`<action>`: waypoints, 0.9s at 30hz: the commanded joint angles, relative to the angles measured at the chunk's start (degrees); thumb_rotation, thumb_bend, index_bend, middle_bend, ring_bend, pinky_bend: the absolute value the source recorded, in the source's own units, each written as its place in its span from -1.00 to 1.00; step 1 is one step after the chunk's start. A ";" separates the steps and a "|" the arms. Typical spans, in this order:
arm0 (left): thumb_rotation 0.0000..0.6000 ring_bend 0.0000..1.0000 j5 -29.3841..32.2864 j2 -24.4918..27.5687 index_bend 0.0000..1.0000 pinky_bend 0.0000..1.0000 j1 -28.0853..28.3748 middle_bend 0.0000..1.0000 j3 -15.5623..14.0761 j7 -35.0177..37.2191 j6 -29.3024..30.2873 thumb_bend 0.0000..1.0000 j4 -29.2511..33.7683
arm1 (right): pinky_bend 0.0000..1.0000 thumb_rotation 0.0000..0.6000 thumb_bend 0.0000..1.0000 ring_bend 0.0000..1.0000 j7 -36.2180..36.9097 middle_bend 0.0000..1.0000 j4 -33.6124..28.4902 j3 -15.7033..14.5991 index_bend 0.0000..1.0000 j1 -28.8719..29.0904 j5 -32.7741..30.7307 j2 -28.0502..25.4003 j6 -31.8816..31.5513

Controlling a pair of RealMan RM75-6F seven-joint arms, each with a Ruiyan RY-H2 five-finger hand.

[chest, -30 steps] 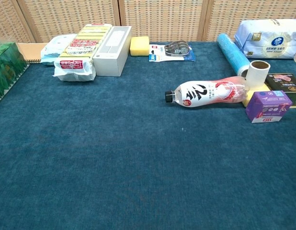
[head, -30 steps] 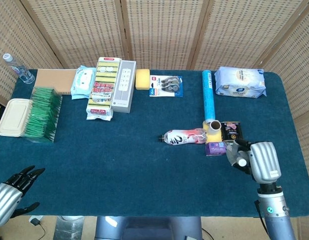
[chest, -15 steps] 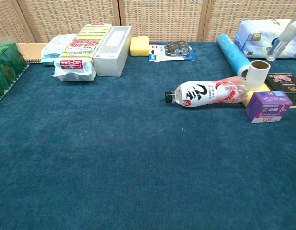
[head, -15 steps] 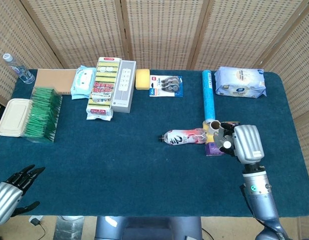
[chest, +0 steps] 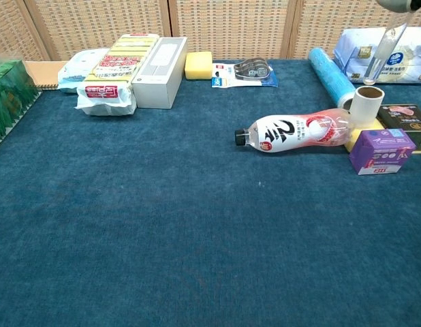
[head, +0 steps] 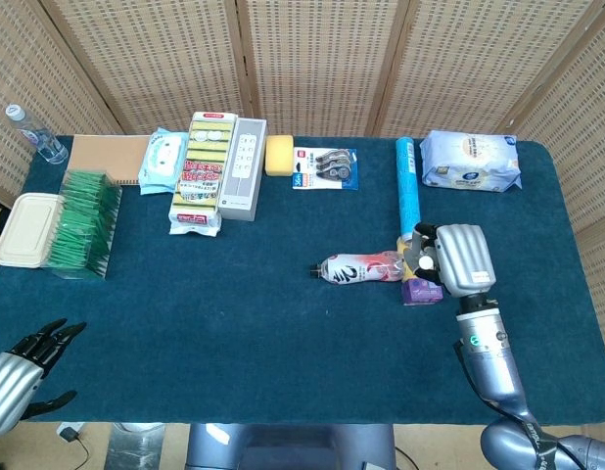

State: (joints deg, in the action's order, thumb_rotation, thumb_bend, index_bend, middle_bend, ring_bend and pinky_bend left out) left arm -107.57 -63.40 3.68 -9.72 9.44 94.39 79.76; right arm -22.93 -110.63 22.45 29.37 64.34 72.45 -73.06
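The right hand (head: 451, 258) is held above the tape roll (chest: 366, 104) and purple box (chest: 380, 151), fingers apart, nothing grasped. The left hand (head: 21, 364) is kept at the table edge (head: 283, 416), released and empty.

Lying bottle (chest: 295, 132) — large black "2" on its label, other print too small to read

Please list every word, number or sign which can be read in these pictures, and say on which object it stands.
"2": large black figure on the white label of the lying bottle; the sign beside it is unclear.
Purple box: print too small to read.
Wipes pack: blue round logo, blurred.
Sponge pack: red label, unreadable.
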 commanded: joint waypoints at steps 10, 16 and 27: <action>1.00 -0.75 0.98 0.09 -1.00 -0.40 0.50 -0.60 0.26 -0.14 -1.41 -0.77 0.57 | 1.00 1.00 -0.15 1.00 -0.31 1.00 4.97 0.38 0.67 3.72 -3.53 1.24 2.27; 1.00 -0.75 1.47 0.11 -1.00 -0.40 0.83 -0.60 0.41 -0.23 -2.23 -0.77 0.90 | 1.00 1.00 -0.15 1.00 0.78 1.00 7.34 0.11 0.67 4.60 -4.61 1.20 3.35; 1.00 -0.75 2.72 0.24 -1.00 -0.40 1.58 -0.60 0.70 -0.72 -4.36 -0.77 1.90 | 1.00 1.00 -0.15 1.00 3.83 1.00 11.83 -1.41 0.67 5.54 -5.85 1.50 5.91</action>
State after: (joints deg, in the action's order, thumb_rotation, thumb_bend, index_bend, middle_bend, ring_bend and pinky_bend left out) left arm -104.87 -63.16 5.24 -9.02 8.74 90.06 81.63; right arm -19.28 -99.07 21.20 34.76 58.57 73.83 -67.36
